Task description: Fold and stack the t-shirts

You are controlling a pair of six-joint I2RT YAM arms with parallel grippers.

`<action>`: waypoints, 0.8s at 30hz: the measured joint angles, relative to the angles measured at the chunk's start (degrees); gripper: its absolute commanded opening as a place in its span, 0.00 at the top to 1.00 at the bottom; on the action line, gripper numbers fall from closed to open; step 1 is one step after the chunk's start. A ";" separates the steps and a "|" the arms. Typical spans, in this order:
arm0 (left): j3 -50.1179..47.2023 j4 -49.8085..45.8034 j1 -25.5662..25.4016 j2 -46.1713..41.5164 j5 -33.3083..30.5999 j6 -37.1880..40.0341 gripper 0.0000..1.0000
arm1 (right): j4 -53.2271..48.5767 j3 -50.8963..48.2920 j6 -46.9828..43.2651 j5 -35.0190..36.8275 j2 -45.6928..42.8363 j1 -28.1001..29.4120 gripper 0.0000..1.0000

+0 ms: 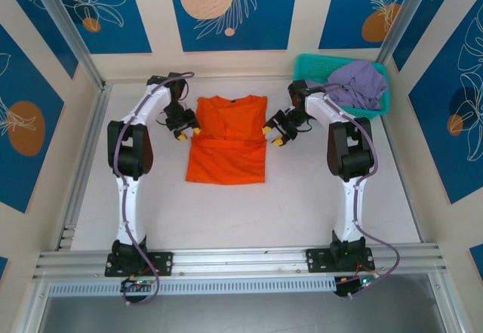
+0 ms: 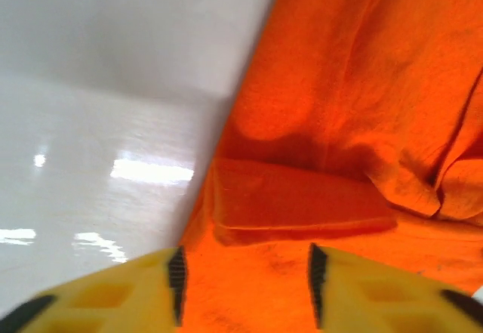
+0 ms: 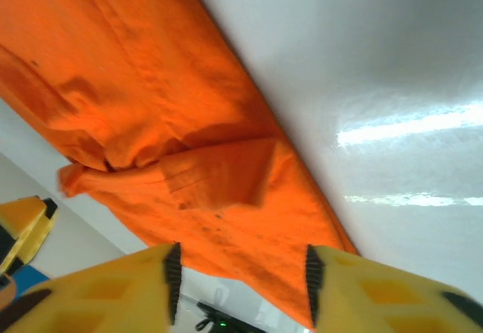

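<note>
White surface (image 1: 302, 205) with orange t-shirt (image 1: 227, 148) flat at centre, sleeves folded inward. Left claw (image 1: 189, 132) just beside its left edge, right claw (image 1: 272, 136) just beside its right edge, both released, grasping nothing. Lavender t-shirt (image 1: 361, 84) crumpled in teal basket (image 1: 309, 65), far right corner.

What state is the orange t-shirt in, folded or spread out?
Partly folded: the orange t-shirt lies on the table, sleeves turned in over its body, collar showing.
</note>
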 measured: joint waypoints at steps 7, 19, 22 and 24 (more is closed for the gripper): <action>-10.29 4.68 -0.20 -11.56 -5.40 -3.48 0.61 | 5.70 -10.71 2.08 0.17 -9.31 -0.20 0.60; -38.53 21.40 -12.76 -23.80 1.99 -2.58 0.79 | 21.97 -30.34 5.27 -3.04 -17.66 16.59 0.84; -42.88 23.12 -12.22 -21.46 1.44 -1.51 0.80 | 23.47 -30.88 5.20 -2.64 -14.29 16.70 0.84; -45.46 24.50 -11.93 -20.61 1.29 -1.03 0.79 | 24.13 -32.37 4.83 -2.32 -12.98 16.90 0.84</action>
